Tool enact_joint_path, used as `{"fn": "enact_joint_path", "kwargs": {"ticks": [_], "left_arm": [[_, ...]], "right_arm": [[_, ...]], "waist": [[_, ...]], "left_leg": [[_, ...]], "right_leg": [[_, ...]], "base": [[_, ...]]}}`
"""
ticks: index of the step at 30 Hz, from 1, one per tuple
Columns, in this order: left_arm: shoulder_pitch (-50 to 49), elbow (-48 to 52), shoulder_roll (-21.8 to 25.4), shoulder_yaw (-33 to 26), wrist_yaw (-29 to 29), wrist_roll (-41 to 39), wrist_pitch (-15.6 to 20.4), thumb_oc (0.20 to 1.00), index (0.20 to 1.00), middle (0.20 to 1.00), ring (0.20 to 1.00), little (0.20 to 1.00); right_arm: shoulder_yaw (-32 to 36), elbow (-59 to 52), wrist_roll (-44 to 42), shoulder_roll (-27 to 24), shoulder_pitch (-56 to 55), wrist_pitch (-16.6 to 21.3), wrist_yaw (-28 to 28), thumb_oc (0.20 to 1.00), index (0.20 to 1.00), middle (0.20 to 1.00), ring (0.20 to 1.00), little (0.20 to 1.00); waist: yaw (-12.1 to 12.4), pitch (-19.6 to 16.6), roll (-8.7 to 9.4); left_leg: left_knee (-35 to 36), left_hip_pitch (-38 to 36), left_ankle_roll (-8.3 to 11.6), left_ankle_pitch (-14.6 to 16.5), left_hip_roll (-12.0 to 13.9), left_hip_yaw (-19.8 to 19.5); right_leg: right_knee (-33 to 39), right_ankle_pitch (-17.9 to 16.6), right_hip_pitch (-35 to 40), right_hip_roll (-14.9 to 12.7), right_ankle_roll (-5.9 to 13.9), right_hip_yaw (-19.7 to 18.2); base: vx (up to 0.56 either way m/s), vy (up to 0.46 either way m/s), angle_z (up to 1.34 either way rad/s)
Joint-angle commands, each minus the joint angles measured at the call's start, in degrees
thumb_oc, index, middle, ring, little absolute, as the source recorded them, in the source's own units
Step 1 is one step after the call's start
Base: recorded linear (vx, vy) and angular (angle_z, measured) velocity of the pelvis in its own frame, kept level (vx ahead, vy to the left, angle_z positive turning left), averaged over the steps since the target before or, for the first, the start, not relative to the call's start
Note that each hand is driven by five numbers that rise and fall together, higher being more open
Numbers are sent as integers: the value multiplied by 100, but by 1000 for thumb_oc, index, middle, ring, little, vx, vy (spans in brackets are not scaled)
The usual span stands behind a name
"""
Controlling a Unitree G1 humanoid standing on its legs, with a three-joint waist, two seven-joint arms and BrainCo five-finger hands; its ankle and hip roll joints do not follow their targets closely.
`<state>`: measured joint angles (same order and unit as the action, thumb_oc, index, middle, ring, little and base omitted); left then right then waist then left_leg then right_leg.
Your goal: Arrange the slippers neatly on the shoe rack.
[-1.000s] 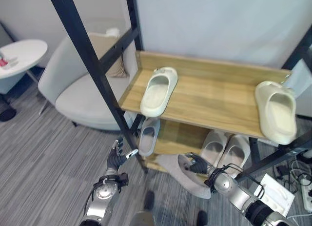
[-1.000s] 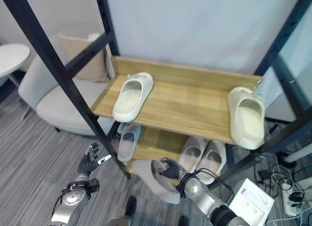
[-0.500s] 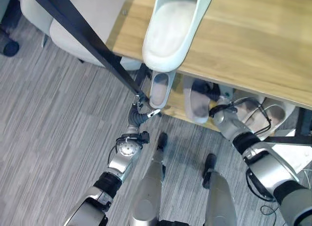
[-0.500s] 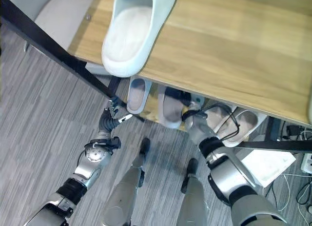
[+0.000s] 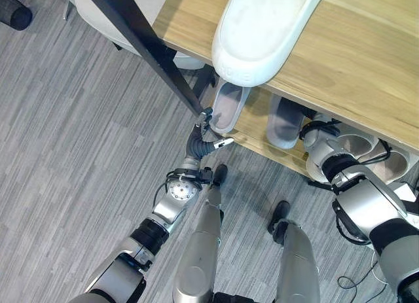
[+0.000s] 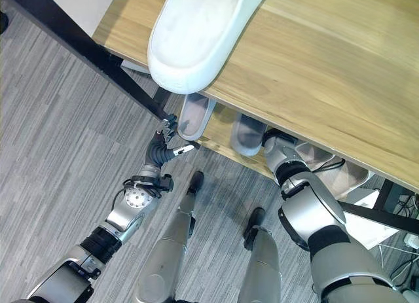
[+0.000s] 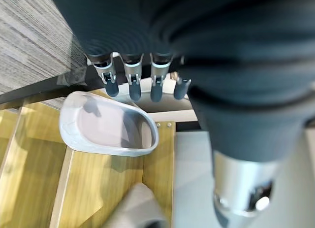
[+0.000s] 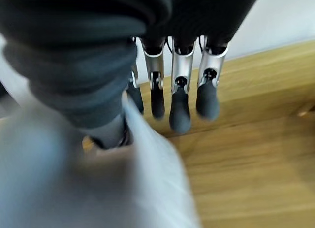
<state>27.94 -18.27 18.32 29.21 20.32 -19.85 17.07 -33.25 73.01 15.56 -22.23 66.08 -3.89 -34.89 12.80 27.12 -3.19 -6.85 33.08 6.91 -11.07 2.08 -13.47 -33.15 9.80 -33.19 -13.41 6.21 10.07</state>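
A grey slipper (image 5: 285, 122) lies on the rack's lower shelf (image 5: 254, 131), beside a matching grey slipper (image 5: 228, 113) at the shelf's left end. My right hand (image 5: 315, 135) reaches under the upper shelf to it. In the right wrist view its thumb presses on the grey slipper's (image 8: 74, 179) wall while the fingers (image 8: 179, 110) stretch past the edge over the wood. My left hand (image 5: 198, 141) hovers open by the black post, just in front of the left grey slipper (image 7: 106, 127), holding nothing. A cream slipper (image 5: 268, 28) overhangs the upper shelf (image 5: 366, 61).
A pale pair of slippers (image 5: 370, 152) sits at the lower shelf's right end, close to my right arm. The slanted black post (image 5: 147, 44) crosses in front of the rack's left corner. Grey striped carpet (image 5: 78, 152) spreads to the left.
The camera has dipped closer to the rack. My right hand has carried the grey slipper from in front of the rack onto the lower shelf. My left hand has lowered toward the post.
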Motion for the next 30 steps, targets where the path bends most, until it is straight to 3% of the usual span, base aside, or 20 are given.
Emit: {"fn": "enact_joint_path", "kwargs": {"ticks": [1, 7, 16, 30], "left_arm": [[212, 412, 64, -10, -82, -141, 272, 1000, 1000, 1000, 1000, 1000], [259, 353, 27, -112, -30, -93, 238, 1000, 1000, 1000, 1000, 1000], [-20, 295, 128, -297, 135, 35, 93, 1000, 1000, 1000, 1000, 1000], [-19, 330, 170, -257, 161, 84, 11, 1000, 1000, 1000, 1000, 1000]], "right_arm": [[-98, -36, -294, -50, 223, 116, 66, 1000, 1000, 1000, 1000, 1000], [170, -333, -772, 121, 102, 280, -100, 1000, 1000, 1000, 1000, 1000], [1214, -1319, -2100, 629, -788, 712, -576, 1000, 1000, 1000, 1000, 1000], [1342, -877, -2836, 1050, -902, 805, -287, 1000, 1000, 1000, 1000, 1000]], "waist": [[157, -35, 116], [105, -28, 133], [-173, -68, 294], [-290, 17, 201]], "left_leg": [[-832, 266, -109, 893, -104, 159], [-720, 87, -108, 896, -89, 189], [-599, -264, -113, 974, 0, 298], [-605, -271, -110, 968, 15, 389]], "right_leg": [[1275, -564, 590, -122, 293, 137], [1379, -582, 743, -117, 286, 149], [1576, -610, 1044, -69, 272, 79], [1599, -650, 1021, -69, 281, 18]], "base": [[31, -10, 5], [5, 2, 1], [14, -2, -1], [-3, 3, -4]]}}
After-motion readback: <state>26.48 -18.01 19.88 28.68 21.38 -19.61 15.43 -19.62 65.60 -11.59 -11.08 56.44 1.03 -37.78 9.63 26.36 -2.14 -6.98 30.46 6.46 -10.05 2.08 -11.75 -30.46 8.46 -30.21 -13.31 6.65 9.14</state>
